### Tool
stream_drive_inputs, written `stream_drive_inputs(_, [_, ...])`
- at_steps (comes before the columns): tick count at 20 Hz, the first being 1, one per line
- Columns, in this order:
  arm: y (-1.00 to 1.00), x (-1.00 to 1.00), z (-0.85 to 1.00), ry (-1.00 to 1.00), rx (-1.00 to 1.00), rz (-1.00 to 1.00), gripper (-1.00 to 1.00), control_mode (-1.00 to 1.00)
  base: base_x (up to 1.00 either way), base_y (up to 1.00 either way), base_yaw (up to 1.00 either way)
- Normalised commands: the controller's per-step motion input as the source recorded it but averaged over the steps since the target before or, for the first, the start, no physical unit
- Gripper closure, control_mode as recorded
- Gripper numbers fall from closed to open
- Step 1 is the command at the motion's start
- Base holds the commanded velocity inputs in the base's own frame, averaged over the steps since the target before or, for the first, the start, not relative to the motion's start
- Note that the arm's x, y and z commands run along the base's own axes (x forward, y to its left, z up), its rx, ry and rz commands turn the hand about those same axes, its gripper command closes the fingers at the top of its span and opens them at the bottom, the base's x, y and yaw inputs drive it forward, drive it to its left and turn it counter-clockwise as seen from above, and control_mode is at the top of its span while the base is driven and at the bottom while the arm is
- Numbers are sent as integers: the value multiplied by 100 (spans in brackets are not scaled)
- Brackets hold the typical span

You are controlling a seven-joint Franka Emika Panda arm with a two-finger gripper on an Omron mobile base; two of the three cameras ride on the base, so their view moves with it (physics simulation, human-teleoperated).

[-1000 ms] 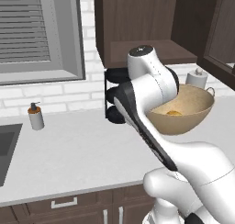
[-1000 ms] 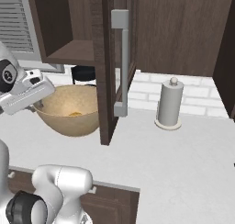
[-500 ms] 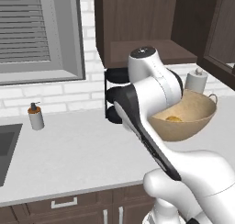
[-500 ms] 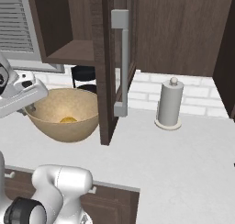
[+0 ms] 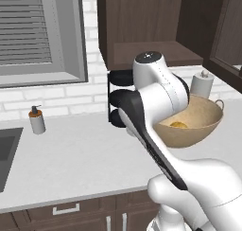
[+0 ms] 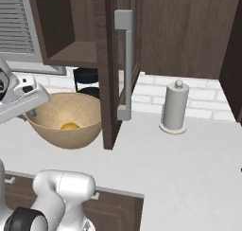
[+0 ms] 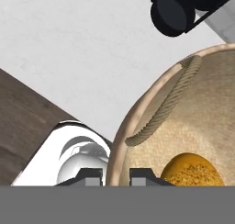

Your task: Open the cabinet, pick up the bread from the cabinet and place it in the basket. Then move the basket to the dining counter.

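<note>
My gripper (image 7: 115, 175) is shut on the rim of the tan basket (image 7: 137, 113), one finger inside the wall and one outside. The basket (image 5: 196, 128) hangs just above the grey counter in front of the cabinet. The golden bread (image 5: 178, 125) lies at its bottom, also seen as a yellow lump (image 6: 70, 126) and close up (image 7: 190, 170). A rope loop handle (image 7: 165, 108) sits on the rim beside my fingers. The dark brown cabinet (image 5: 142, 31) stands open, its glass door (image 6: 109, 69) with the silver bar handle (image 6: 125, 64) swung out beside the basket (image 6: 66, 126). The dining counter is out of view.
A black three-tier rack (image 5: 118, 102) stands against the brick wall behind my arm. A paper towel holder (image 6: 175, 107) is right of the open door. At the far left are a soap dispenser (image 5: 36, 120) and a sink (image 5: 7, 149), under a window.
The basket with the bread has sunk slightly and levelled out in my grip, shifting a little away from the rack. The cabinet door has not moved.
</note>
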Motion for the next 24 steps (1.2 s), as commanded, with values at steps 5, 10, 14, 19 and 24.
stream_drive_inputs(5, [4, -5, 0, 0, 0, 0, 100, 100, -35, 53, 0])
stream_drive_inputs(10, [0, 0, 0, 0, 0, 0, 100, 100, -66, 95, 0])
stream_drive_inputs(14, [0, 0, 0, 0, 0, 0, 100, 100, -71, 98, 16])
stream_drive_inputs(19, [0, 0, 0, 0, 0, 0, 100, 100, -39, 67, 82])
stream_drive_inputs(24, [0, 0, 0, 0, 0, 0, 100, 100, -7, 49, 100])
